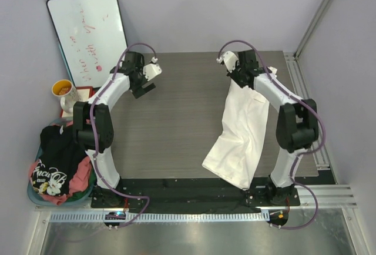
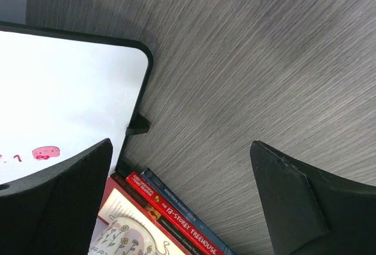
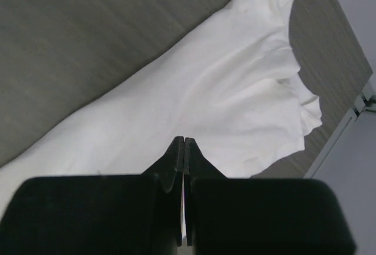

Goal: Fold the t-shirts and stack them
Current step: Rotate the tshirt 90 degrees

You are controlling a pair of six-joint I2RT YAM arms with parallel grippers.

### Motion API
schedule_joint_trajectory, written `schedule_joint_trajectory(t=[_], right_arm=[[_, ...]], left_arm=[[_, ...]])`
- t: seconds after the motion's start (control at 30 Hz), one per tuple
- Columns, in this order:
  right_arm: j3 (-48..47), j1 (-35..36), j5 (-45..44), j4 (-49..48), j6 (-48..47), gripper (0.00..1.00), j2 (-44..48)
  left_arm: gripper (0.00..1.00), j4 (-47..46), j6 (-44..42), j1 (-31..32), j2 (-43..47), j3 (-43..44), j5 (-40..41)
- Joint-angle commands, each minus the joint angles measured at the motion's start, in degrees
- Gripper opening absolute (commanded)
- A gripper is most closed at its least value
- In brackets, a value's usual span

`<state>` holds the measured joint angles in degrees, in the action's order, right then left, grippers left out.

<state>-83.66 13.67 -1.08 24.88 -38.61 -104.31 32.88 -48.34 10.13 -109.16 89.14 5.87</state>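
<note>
Right gripper (image 3: 184,141) tight on white t-shirt (image 3: 223,90)

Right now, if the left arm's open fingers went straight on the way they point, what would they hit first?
The left fingers would probably meet the bare grey table, just beside the whiteboard; the depth is hard to judge.

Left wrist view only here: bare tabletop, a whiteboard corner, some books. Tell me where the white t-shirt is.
Observer: The white t-shirt stretches along the right side of the table, from the far end to the near edge.
Operator: Report the right tool.
Observer: The right tool is shut on the shirt's far end.
Operator: Locate the other shirts.
Observer: The black t-shirt lies on top in the basket left of the table, with the pink-red t-shirt under it.
</note>
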Motion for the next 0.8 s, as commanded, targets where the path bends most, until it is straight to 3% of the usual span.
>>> schedule_joint_trajectory(t=[0.0,0.17,0.3,0.77], right_arm=[[-11.8,-1.8,-10.7,-14.4,4.8,0.01,-14.5],[-24.9,-2.1,-14.6,-16.3,4.2,0.01,-28.2],[-30.8,-2.1,-14.5,-15.7,3.9,0.01,-33.2],[-40.4,2.8,2.8,-6.8,5.4,0.01,-44.3]], left_arm=[[1.00,-0.5,0.7,0.4,0.0,2.2,-1.1],[1.00,-0.5,0.6,0.4,1.8,0.5,-0.6],[1.00,-0.9,0.4,0.4,3.3,-1.7,0.5],[1.00,-1.9,0.9,0.3,2.6,-2.3,4.0]])
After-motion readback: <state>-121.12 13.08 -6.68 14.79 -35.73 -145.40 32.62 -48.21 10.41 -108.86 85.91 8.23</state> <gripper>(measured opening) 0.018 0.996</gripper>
